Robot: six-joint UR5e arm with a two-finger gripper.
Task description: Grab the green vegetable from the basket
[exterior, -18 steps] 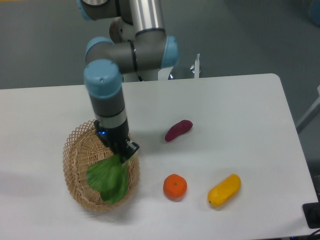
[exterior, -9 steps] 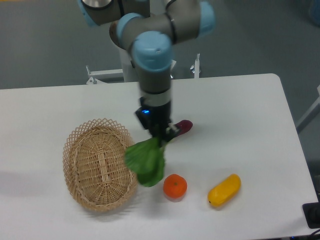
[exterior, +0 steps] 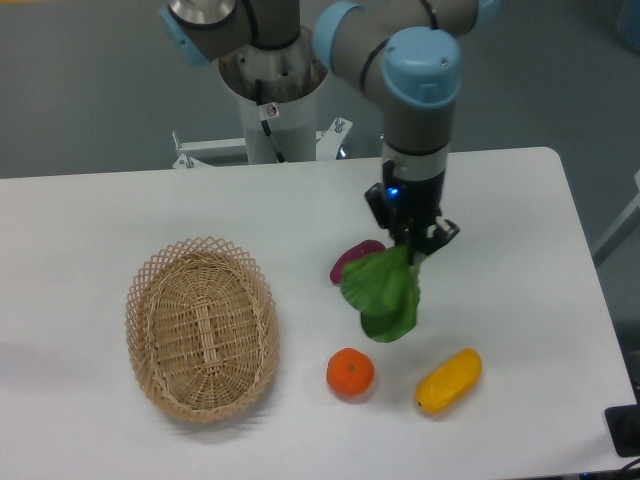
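Here the white table with its rounded corner fills most of the view, and a grey floor lies behind it. The gripper is clenched on the green vegetable, which hangs in the air right of the basket, partly covering the purple sweet potato. An orange and a yellow vegetable sit near the front. The arm's base rises at the far edge.

Below the hanging vegetable lies bare worktop, hemmed by potato, orange and yellow fruit; basket stands well apart.
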